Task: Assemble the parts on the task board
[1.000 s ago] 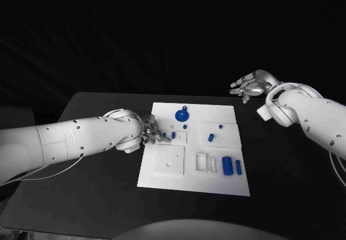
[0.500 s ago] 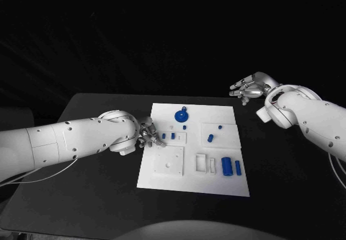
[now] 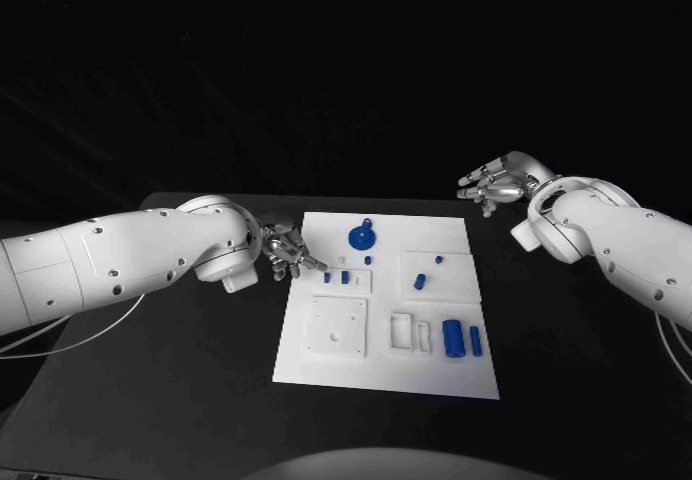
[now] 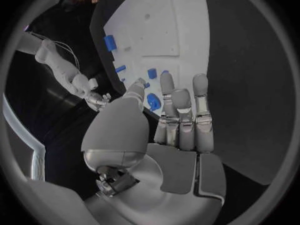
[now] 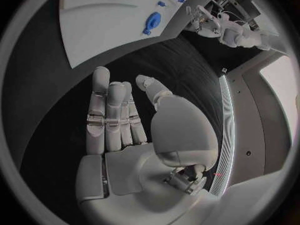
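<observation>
I read the left hand [image 3: 287,250] at the left edge of the task board [image 3: 346,375], level with its far half. Its fingers [image 4: 181,116] are partly bent and side by side in the left wrist view, the thumb apart from them, and nothing sits in the palm, so I log this hand as holding nothing, fingers partly bent.

The task board lies flat in the middle of the black surface [image 3: 188,400], long side running near to far. On it, from left: a raised white square block [image 3: 338,328] in the near-left part; two small blue pieces [image 3: 339,279] just to the right of the left fingertips; a round blue disc [image 3: 362,236] near the far edge, with a small tab on its far side. Right of centre, a short blue peg [image 3: 420,279] lies tilted, and a tiny blue piece [image 3: 437,258] sits just beyond it. Near the board's right edge a blue cylinder [image 3: 453,335] and a thinner blue bar [image 3: 476,338] lie side by side, next to two white rectangular slots [image 3: 410,331].

The right hand [image 3: 495,182] hangs above the far right corner of the surface, well apart from the board. In the right wrist view its fingers [image 5: 111,116] are partly curled, thumb set aside, palm bare: it holds nothing.
</observation>
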Motion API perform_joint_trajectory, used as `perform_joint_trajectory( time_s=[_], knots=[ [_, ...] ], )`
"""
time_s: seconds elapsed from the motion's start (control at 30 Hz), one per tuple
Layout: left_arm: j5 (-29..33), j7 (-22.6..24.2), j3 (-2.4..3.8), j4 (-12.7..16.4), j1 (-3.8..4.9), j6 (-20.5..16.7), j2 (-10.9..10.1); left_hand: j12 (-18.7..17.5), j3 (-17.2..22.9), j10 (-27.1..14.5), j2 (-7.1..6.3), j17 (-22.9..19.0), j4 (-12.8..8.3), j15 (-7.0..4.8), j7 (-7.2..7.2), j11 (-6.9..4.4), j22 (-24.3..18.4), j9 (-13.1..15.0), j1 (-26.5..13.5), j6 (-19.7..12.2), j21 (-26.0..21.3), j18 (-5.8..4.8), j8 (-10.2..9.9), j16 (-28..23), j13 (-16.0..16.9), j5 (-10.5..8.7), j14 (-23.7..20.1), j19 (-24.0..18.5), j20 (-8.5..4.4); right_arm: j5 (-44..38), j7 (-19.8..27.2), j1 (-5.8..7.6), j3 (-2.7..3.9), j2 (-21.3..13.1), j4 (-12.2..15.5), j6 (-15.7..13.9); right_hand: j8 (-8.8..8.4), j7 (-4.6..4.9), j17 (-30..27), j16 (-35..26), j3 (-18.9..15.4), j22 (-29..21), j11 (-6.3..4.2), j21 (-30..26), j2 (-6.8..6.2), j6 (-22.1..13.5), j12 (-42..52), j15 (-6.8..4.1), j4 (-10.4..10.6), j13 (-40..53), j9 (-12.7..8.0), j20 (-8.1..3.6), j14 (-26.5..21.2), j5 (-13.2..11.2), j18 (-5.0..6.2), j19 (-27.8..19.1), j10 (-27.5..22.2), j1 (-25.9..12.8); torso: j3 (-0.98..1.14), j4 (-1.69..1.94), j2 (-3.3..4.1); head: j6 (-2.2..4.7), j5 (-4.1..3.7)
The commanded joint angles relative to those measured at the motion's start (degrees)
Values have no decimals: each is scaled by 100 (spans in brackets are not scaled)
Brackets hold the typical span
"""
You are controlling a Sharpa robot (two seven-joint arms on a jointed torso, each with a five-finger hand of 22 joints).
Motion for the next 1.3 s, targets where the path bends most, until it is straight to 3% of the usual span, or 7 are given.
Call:
perform_joint_trajectory(
  time_s=[0.03, 0.27, 0.43, 0.9, 1.1, 1.17, 1.3],
  knots=[
    [423, 376, 47, -5, 110, 328, 17, -134, -77, -52, 82, -151, -123, 10, 16, 8, -131, -115, 16, -38, -206, -81, 25, -78, -33, 37, -70, 34, 22, 14, 66, -8, 1, 12, -16, 80, -19, 24, -8, -35, -22, -11, 3, -32, 9, -39, 0, -9, 33, -8, -5, -27, -39, 28, -28, 163, -16, -65, -9, -6, -3, 27, -16],
    [447, 722, 134, -93, 264, -138, 116, -535, 139, -106, 251, -373, -430, 13, -34, 0, -261, -221, 279, 160, -448, -86, 59, -330, -142, 2251, -113, 79, 28, 43, 81, -14, 1, 36, -71, 96, -18, 23, -10, -38, -32, -16, 4, -36, 8, -40, 1, -8, 41, -7, -5, -25, -43, 28, -29, 160, -20, -69, 7, -10, 3, 74, -34],
    [454, 872, 145, -166, 291, -399, 274, -614, 651, 7, 193, -317, -778, -53, -176, -67, -122, 335, 272, 381, -405, -107, 304, -195, -95, 2893, -91, 144, -44, 53, 85, -16, 1, 61, -99, 98, -18, 24, -12, -40, -45, -20, 5, -39, 8, -45, 1, -7, 48, -7, -5, -24, -44, 28, -30, 160, -23, -67, 11, -13, 2, 96, -26],
    [287, 840, 95, -663, 286, -356, 872, -437, 2535, -33, 48, -291, -1628, -81, -219, -97, 338, 1629, -595, -89, -231, -48, 1203, 36, 263, 2189, -130, 78, -61, 57, 84, -16, 1, 113, -109, 89, -18, 23, -12, -37, -52, -26, 3, -39, 23, -41, 4, -9, 61, -7, -4, -25, -39, 33, -29, 166, -21, -62, 6, -19, 9, 129, -67],
    [6, 839, 40, -891, 228, -351, 1143, -298, 1578, -32, -90, -341, -1099, -65, -212, -92, 212, 995, -412, 8, -394, -119, 847, 37, 384, 781, -92, 168, -53, 57, 90, -16, 1, 136, -103, 87, -18, 23, -12, -37, -52, -26, 3, -39, 23, -41, 4, -9, 61, -7, -4, -25, -39, 33, -29, 166, -21, -62, 6, -20, 8, 115, -94],
    [-169, 934, 11, -964, 183, -428, 1241, -291, 919, -68, 14, -367, -951, -34, -66, -43, 172, 443, 5, -96, -468, -121, 516, 22, 404, -502, -96, 194, -34, 57, 93, -16, 1, 141, -95, 87, -18, 23, -12, -35, -49, -27, 3, -38, 26, -39, 6, -10, 65, -6, -4, -26, -37, 33, -29, 169, -21, -61, 5, -20, 11, 109, -108],
    [-479, 1198, -56, -1041, 111, -683, 1331, -521, 448, -259, 220, -461, -946, 42, 82, 42, 109, -666, 646, -60, -668, -105, 199, -129, 276, -496, -256, 100, 42, 58, 100, -16, 1, 142, -87, 77, -18, 22, -12, -33, -45, -29, 2, -37, 30, -37, 8, -11, 71, -4, -4, -27, -35, 33, -29, 172, -21, -60, 5, -16, 11, 109, -130]
  ],
)
